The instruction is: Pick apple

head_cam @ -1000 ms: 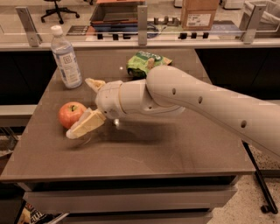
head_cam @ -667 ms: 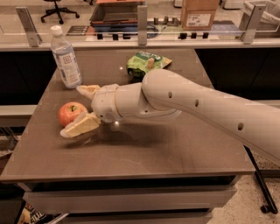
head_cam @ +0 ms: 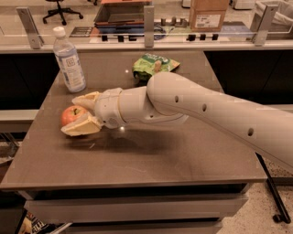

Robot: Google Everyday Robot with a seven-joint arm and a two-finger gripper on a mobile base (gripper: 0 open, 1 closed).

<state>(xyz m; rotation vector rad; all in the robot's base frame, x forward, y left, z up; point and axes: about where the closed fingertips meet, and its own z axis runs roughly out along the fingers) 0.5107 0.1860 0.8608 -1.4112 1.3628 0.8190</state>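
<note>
The red-orange apple (head_cam: 72, 114) sits on the brown table (head_cam: 151, 155) near its left edge. My gripper (head_cam: 75, 114) reaches in from the right, with the white arm (head_cam: 192, 109) stretched across the table. Its two cream fingers are apart, one behind the apple (head_cam: 87, 98) and one in front of it (head_cam: 82, 126). The apple lies between them, and the fingers are closing around it. The right side of the apple is hidden by the gripper.
A clear water bottle (head_cam: 68, 59) stands at the back left of the table. A green snack bag (head_cam: 153, 65) lies at the back middle. Behind the table runs a counter with a glass rail and a cardboard box (head_cam: 208, 13).
The gripper has moved left, so its closing fingers now sit on both sides of the apple. The apple, bottle and bag have not moved.
</note>
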